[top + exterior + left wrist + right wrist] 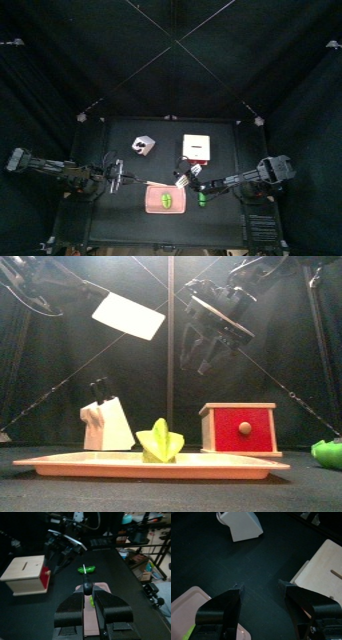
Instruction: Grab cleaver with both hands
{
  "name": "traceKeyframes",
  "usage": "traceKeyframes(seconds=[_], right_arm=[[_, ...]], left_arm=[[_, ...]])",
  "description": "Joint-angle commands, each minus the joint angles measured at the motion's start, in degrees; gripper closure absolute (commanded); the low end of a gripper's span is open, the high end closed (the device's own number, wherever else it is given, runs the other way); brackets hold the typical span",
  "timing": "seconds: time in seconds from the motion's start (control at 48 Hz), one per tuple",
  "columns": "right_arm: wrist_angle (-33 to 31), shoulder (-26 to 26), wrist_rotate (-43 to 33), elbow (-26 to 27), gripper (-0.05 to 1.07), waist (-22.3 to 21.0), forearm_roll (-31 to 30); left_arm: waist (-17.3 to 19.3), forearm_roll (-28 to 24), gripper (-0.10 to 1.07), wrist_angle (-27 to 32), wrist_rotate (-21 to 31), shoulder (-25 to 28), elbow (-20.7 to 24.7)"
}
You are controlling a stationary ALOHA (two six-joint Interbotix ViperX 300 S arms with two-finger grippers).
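Note:
The cleaver (130,316) hangs in the air above the table's left half, its broad white blade tilted. My left gripper (88,592) is shut on its handle (86,588), and the blade shows edge-on as a thin line past the jaws. My right gripper (201,356) hangs open to the right of the blade, apart from it, fingers pointing down. In the right wrist view its jaws (260,586) stand wide over bare table with nothing between them. In the top view both grippers face each other above the tray, left (124,180) and right (187,181).
A pink tray (80,464) at the front holds a yellow-green star fruit (160,441). Behind it stand a white knife block (107,424) and a wooden box with a red front (241,428). A green vegetable (327,453) lies at the front right.

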State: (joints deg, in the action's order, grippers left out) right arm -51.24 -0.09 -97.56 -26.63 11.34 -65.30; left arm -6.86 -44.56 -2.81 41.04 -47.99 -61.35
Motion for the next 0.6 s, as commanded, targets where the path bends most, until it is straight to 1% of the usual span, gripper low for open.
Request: traceKeyframes(seconds=[0.0, 0.104, 0.146, 0.271, 0.417, 0.479, 0.583], right_arm=[[-1.1, 0.1, 0.4, 3.0, 0.13, 0.5, -1.0], [-3.1, 1.1, 0.3, 4.8, 0.13, 1.1, -1.5], [-4.0, 1.2, 0.2, 5.3, 0.13, 1.5, -1.8], [-9.9, 1.2, -0.9, 6.1, 0.13, 3.3, -3.2], [-16.4, 1.1, -2.3, 6.8, 0.13, 6.2, -2.9], [-17.8, 1.1, -3.5, 6.9, 0.13, 7.6, -2.2], [-17.8, 0.7, -4.7, 7.5, 0.13, 8.6, 0.4]], left_arm=[[-0.1, -0.4, 0.59, -3.9, -0.2, 0.2, -0.8], [0.4, -0.5, 0.59, -5.4, -0.6, 0.2, -4.0], [0.7, -0.4, 0.59, -5.5, -0.8, 0.2, -4.1], [0.5, -0.4, 0.59, -6.4, -1.1, 0.2, -4.2], [0.7, 0.3, 0.59, -6.6, -1.0, 0.2, -4.9], [0.7, 1.1, 0.59, -6.8, -1.1, 0.2, -5.2], [0.8, 1.4, 0.59, -7.5, -1.1, 0.2, -5.3]])
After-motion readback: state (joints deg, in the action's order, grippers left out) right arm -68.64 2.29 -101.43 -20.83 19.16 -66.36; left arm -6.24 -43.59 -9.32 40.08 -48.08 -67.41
